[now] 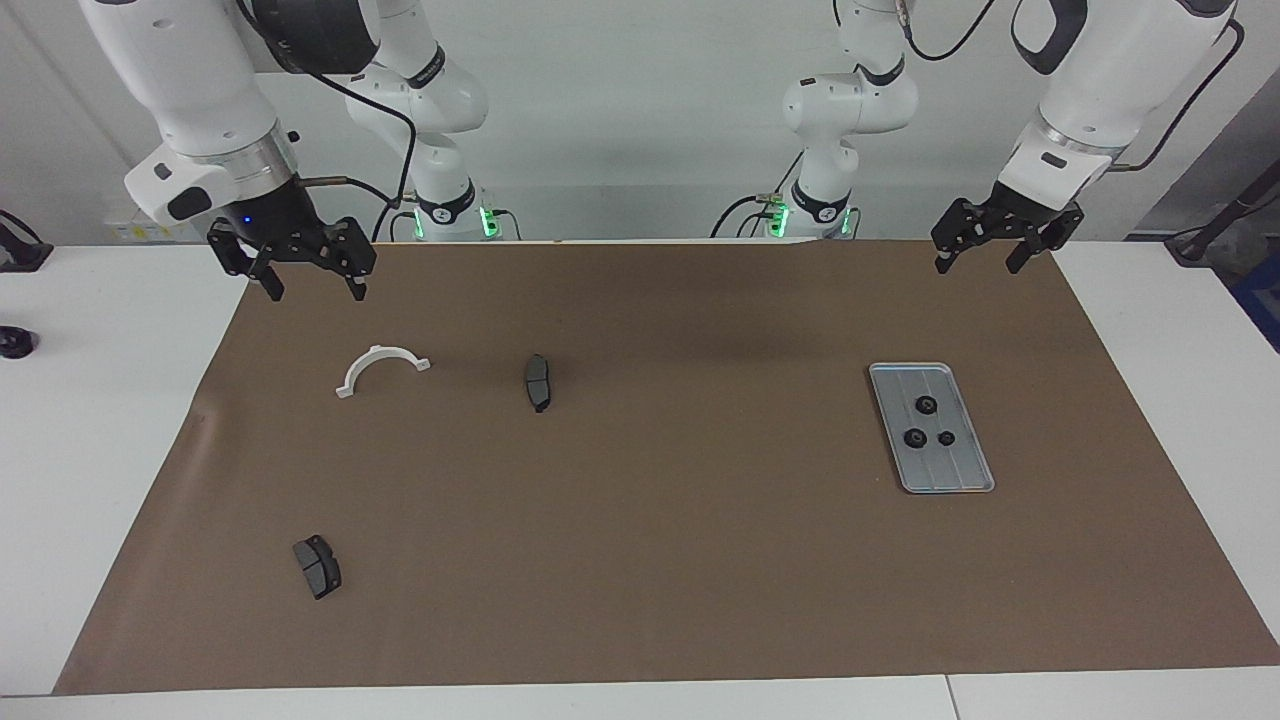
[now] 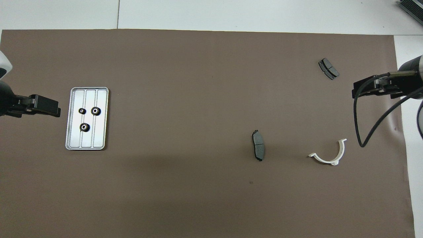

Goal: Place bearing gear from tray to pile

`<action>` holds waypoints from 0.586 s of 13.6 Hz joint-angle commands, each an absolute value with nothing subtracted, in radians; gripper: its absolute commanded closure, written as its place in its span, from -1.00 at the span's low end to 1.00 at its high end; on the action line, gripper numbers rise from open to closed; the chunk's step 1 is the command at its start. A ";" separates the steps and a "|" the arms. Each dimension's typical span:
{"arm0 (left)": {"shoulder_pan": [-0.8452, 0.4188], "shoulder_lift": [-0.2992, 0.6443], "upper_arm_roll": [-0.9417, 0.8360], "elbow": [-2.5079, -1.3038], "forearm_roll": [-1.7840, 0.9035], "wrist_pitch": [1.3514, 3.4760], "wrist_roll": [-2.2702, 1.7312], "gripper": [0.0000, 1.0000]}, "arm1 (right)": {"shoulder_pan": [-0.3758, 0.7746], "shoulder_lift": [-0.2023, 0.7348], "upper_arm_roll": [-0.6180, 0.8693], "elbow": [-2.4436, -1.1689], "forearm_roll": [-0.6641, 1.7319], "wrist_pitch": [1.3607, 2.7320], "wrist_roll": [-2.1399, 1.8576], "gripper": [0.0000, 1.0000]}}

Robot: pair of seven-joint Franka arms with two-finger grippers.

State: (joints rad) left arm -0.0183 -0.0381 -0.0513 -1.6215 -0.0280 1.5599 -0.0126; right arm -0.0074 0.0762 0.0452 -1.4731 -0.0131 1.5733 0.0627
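Note:
The silver ribbed tray point(image 1: 952, 470) point(image 2: 99, 136) lies on the brown mat toward the left arm's end of the table. Three small black bearing gears rest in it: one point(image 1: 927, 405) point(image 2: 85, 127) nearest the robots and two point(image 1: 913, 438) point(image 2: 96, 111) side by side a little farther out. My left gripper point(image 1: 978, 266) point(image 2: 57, 111) hangs open and empty over the mat's edge, raised well above the tray. At the right arm's end my right gripper point(image 1: 316, 292) point(image 2: 355, 92) also hangs open and empty over the mat. No pile is in view.
A white curved bracket point(image 1: 385, 351) point(image 2: 325, 160) lies under the right gripper's end of the mat. One dark brake pad point(image 1: 538, 382) point(image 2: 258, 149) sits mid-mat, another point(image 1: 317, 566) point(image 2: 328, 68) farther from the robots. White table borders the mat point(image 1: 640, 560).

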 commanded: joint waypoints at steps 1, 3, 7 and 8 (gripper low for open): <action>-0.009 -0.058 -0.055 -1.644 -0.046 1.554 0.000 -1.00 | -0.020 0.051 0.052 -1.505 0.005 1.583 0.072 -1.00; -0.012 -0.060 -0.054 -1.649 -0.046 1.555 0.002 -1.00 | -0.020 0.051 0.052 -1.505 0.005 1.583 0.072 -1.00; -0.008 -0.077 -0.054 -1.693 -0.046 1.615 0.002 -1.00 | -0.020 0.051 0.052 -1.505 0.005 1.583 0.072 -1.00; -0.006 -0.095 -0.054 -1.742 -0.046 1.673 -0.002 -1.00 | -0.021 0.051 0.052 -1.505 0.005 1.583 0.074 -1.00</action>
State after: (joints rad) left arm -0.0183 -0.0405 -0.0520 -1.6396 -0.0280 1.5848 -0.0122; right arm -0.0074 0.0762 0.0452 -1.4732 -0.0131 1.5732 0.0627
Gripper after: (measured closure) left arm 0.000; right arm 0.000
